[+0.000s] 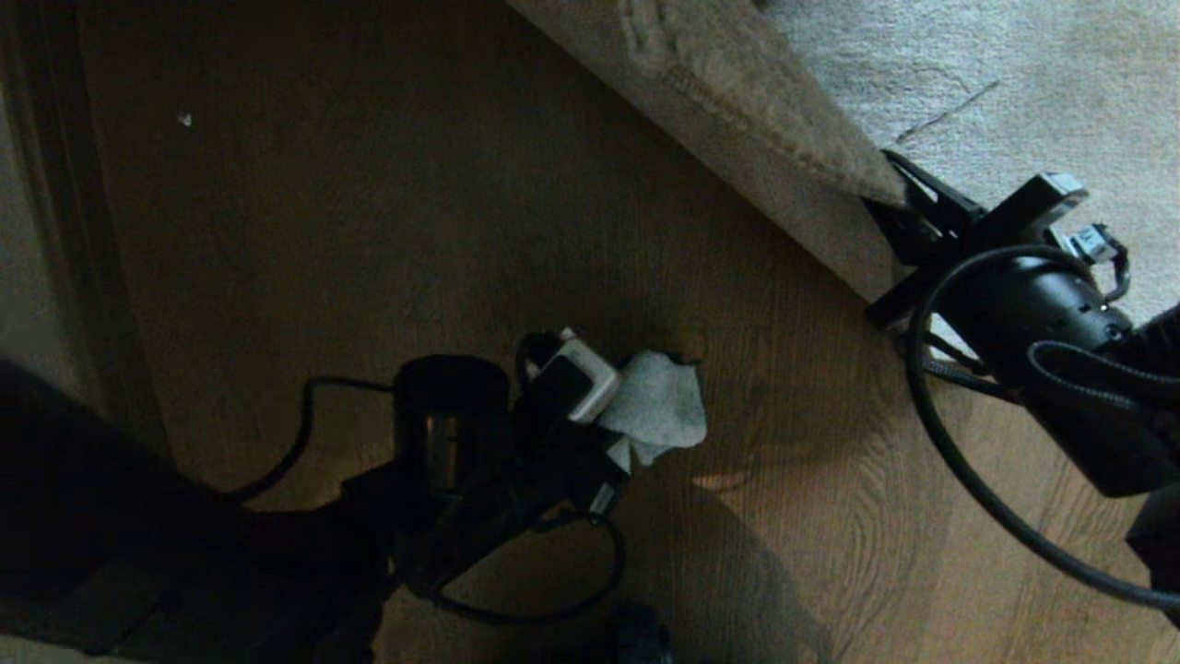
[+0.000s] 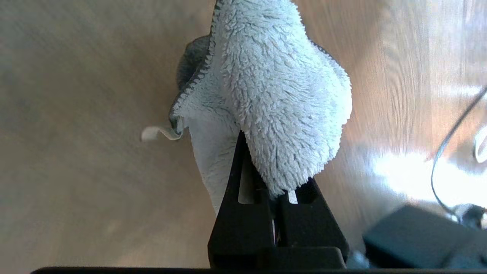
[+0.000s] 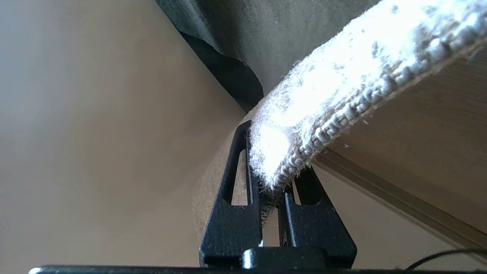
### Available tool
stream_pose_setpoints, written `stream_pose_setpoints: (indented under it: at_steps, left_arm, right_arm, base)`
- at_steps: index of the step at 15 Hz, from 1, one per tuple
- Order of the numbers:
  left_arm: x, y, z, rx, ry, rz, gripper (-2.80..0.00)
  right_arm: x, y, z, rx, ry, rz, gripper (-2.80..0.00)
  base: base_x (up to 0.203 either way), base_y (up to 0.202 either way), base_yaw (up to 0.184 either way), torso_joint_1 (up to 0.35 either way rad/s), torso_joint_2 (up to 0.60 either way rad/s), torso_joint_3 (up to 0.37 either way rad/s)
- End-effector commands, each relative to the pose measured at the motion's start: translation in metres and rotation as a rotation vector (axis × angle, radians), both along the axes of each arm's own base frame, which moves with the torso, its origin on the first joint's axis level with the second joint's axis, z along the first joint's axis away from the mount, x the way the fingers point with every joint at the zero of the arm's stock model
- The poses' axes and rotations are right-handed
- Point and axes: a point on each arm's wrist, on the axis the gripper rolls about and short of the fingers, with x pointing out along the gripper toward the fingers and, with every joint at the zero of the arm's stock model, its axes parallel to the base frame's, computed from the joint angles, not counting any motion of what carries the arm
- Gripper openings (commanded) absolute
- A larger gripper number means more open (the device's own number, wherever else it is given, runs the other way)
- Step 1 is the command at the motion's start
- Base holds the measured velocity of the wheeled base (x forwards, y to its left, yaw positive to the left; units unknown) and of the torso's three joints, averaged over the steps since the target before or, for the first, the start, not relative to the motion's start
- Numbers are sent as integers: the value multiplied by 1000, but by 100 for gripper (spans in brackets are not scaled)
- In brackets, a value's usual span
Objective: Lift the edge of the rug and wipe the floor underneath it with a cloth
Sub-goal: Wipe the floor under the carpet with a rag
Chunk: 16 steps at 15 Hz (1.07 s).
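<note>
Now, left gripper jaws clamping cloth, right gripper jaws pinching rug edge

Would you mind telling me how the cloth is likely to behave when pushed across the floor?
Probably floppy: the cloth droops in folds from the left pincer. Its fluffy pile looks light. It may bunch rather than slide flat on the smooth floor.

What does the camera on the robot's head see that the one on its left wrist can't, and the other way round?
Only the head view shows the right pincer shut on the lifted grey-beige pile rug edge, its paler backing turned up.

Only the left wrist view shows the fluffy terry pile and stitched hem of the pale grey-blue cloth, and its small loop tag.

Both show the left pincer shut on that cloth above the brown wood-grain plank floor.
</note>
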Motion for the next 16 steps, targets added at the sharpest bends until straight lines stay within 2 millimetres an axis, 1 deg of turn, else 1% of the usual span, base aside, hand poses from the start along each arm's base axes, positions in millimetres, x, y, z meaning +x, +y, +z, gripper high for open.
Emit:
stream_pose_setpoints:
  at_steps: [1,3,6,8,10,12,14,16]
  left_arm:
    - [12,-19,-12,4,1,-9,-280]
    - [17,-24,-15,-1,-3,-4,-280]
    - [34,-30,-13,-19,-30,51,-280]
    - [46,-24,-13,-25,-47,129,-280]
    - [62,-11,-7,-40,-66,191,-280]
    - [82,8,2,-62,-98,264,-280]
    - [94,29,22,-112,-165,328,-280]
    - [98,51,42,-144,-215,387,-280]
  right_arm:
    - [-1,-1,3,28,-33,5,-280]
    - [-1,-1,3,29,-34,5,-280]
    - [-1,-2,4,30,-39,-1,-280]
    - [-1,-2,4,29,-37,-1,-280]
    - [-2,-2,3,25,-38,-3,-280]
    - [-2,-2,5,28,-42,-3,-280]
    - [-3,-3,5,29,-44,-2,-280]
    - [-5,-4,7,33,-51,-2,-280]
  base:
    - [0,0,0,0,0,0]
    - [0,0,0,0,0,0]
    - [0,0,0,0,0,0]
    - [0,0,0,0,0,0]
    - [0,0,0,0,0,0]
    - [0,0,0,0,0,0]
    - [0,0,0,0,0,0]
    - [0,0,0,0,0,0]
